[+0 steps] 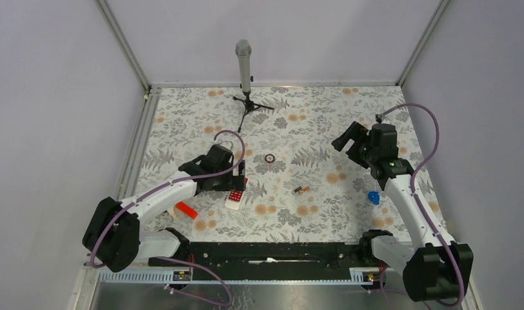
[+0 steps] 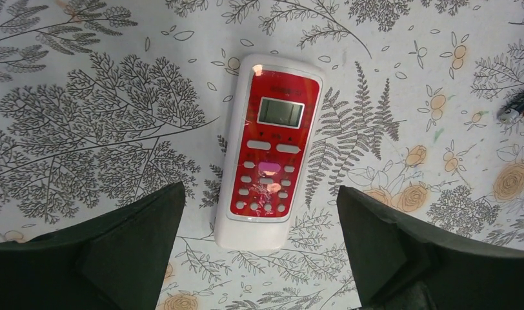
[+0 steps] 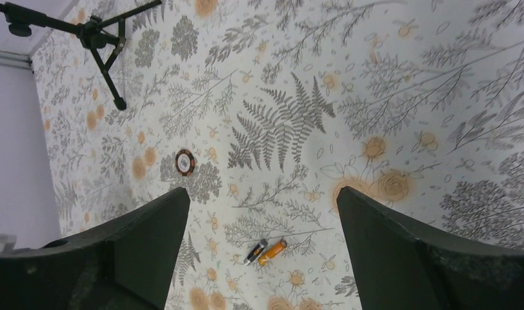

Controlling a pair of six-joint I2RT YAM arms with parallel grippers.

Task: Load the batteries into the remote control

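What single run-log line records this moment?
left tool: open above remote | remote: face up | right tool: open, empty | batteries: side by side on table

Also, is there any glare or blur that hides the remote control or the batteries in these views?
Left wrist: sharp; small glare spots on the remote control, one washing a middle button pink. Right wrist: batteries in focus, small. Top: even light, both tiny but visible.

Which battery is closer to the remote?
The darker battery: it lies on the remote control side of the pair, with the mostly orange battery beside it, farther away.
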